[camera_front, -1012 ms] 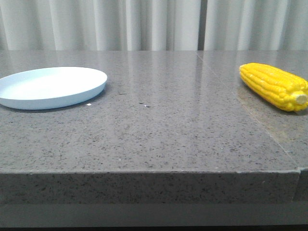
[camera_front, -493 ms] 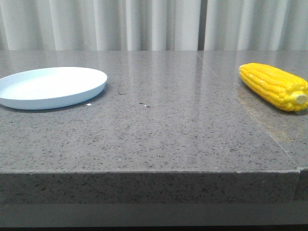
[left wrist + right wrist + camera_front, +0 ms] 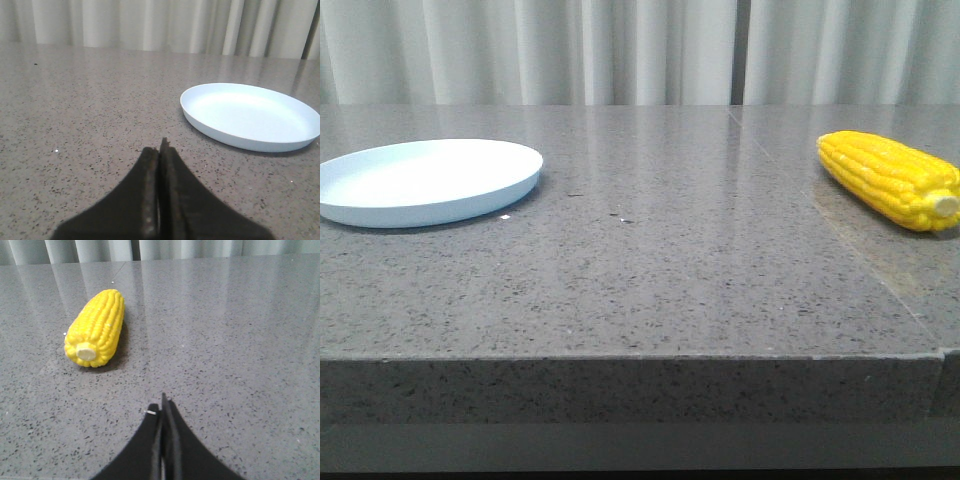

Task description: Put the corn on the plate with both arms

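The yellow corn lies on the grey stone table at the far right, its cream stub end toward the front. It also shows in the right wrist view. The pale blue-white plate sits empty at the far left, and shows in the left wrist view. Neither arm shows in the front view. My left gripper is shut and empty, short of the plate. My right gripper is shut and empty, short of the corn.
The grey speckled table has a front edge near the camera and a seam running along its right side under the corn. White curtains hang behind the table.
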Controlling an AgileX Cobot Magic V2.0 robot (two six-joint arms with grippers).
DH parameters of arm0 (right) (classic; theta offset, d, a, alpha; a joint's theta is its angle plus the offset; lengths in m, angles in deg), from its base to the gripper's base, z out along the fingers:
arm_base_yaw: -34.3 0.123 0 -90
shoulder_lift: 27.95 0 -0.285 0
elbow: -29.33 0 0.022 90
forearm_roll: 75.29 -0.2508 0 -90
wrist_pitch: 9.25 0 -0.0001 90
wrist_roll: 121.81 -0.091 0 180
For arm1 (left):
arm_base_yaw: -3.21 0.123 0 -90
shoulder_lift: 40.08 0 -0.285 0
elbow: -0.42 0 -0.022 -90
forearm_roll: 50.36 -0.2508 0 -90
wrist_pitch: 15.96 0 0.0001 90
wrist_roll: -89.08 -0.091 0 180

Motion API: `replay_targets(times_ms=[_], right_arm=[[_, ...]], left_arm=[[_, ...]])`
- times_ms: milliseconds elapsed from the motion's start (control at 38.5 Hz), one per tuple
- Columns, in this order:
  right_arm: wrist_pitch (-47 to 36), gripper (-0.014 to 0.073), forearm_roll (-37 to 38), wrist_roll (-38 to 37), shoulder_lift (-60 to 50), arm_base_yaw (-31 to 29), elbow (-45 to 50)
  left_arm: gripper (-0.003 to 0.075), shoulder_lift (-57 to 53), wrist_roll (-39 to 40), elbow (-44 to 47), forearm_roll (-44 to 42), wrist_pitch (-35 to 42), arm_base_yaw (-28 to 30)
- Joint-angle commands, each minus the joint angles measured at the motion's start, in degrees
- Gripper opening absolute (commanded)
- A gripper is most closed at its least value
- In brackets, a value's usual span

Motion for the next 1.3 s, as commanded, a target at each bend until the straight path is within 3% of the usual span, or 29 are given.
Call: replay_targets(times_ms=[0, 234, 467, 623, 831, 1064, 1272], right_arm=[[-4.6, -0.0069, 0.1, 0.2, -1.0, -0.2, -1.2], [-6.0, -0.0069, 0.1, 0.2, -1.0, -0.2, -1.2], [-4.8, -0.0069, 0.1, 0.2, -1.0, -0.2, -5.0], [1.5, -0.0069, 0.1, 0.2, -0.6, -0.2, -13.1], [10.6, -0.0069, 0.1, 0.2, 7.5, -0.2, -25.4], [8.3, -0.0069, 0.1, 0.2, 21.1, -0.2, -34.8], [3.6, -0.0067, 0.1, 0.2, 24.3, -0.2, -35.5]], left_arm=[[-0.0020, -1.0, 0.1, 1.3, 0.6, 4.9, -0.1], [-0.0020, -1.0, 0.1, 1.3, -1.3, 5.6, -0.1], [-0.0020, -0.9, 0.1, -0.6, -1.3, 13.2, -0.1], [-0.0020, 0.1, 0.1, -8.7, -2.6, 11.7, -0.1], [-0.0020, 7.6, 0.1, -21.5, -8.9, 3.4, -0.1], [-0.0020, 20.2, 0.1, -29.4, -8.9, 0.1, -0.1], [-0.0020, 22.6, 0.1, -29.8, -8.9, 1.0, -0.1]])
